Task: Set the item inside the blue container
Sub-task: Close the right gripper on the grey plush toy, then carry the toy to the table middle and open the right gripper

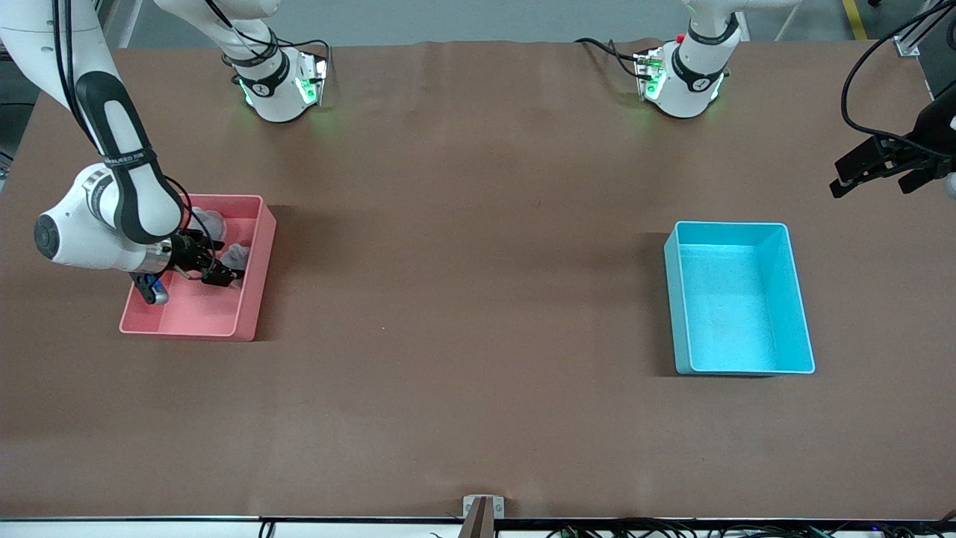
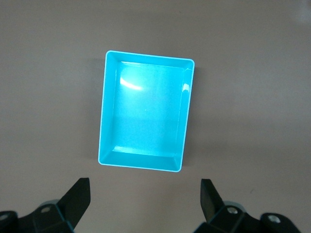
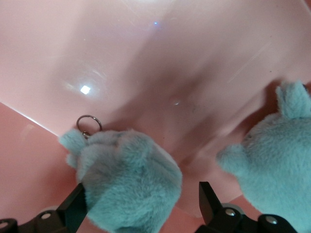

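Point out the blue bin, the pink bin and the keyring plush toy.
Light cyan-blue rectangular plastic bin (image 1: 798,291), front view, on its side wall.
Pink rectangular plastic bin (image 1: 254,291), front view, side wall.
Fuzzy teal plush toy with keyring (image 3: 129,182), right wrist view, body.

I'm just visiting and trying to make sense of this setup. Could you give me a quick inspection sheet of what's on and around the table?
Surface: brown table, flat.
Job's things: blue bin, nothing in it; two teal plush toys in the pink bin, one with a key ring.
Clutter: nothing seen.
Grippers: right gripper down in the pink bin, jaws open around one plush; left gripper waits in the air near the blue bin, open, holding nothing.
Cables: black cables along the arms and at the table's front edge.
Surroundings: grey floor along the robots' edge of the table.
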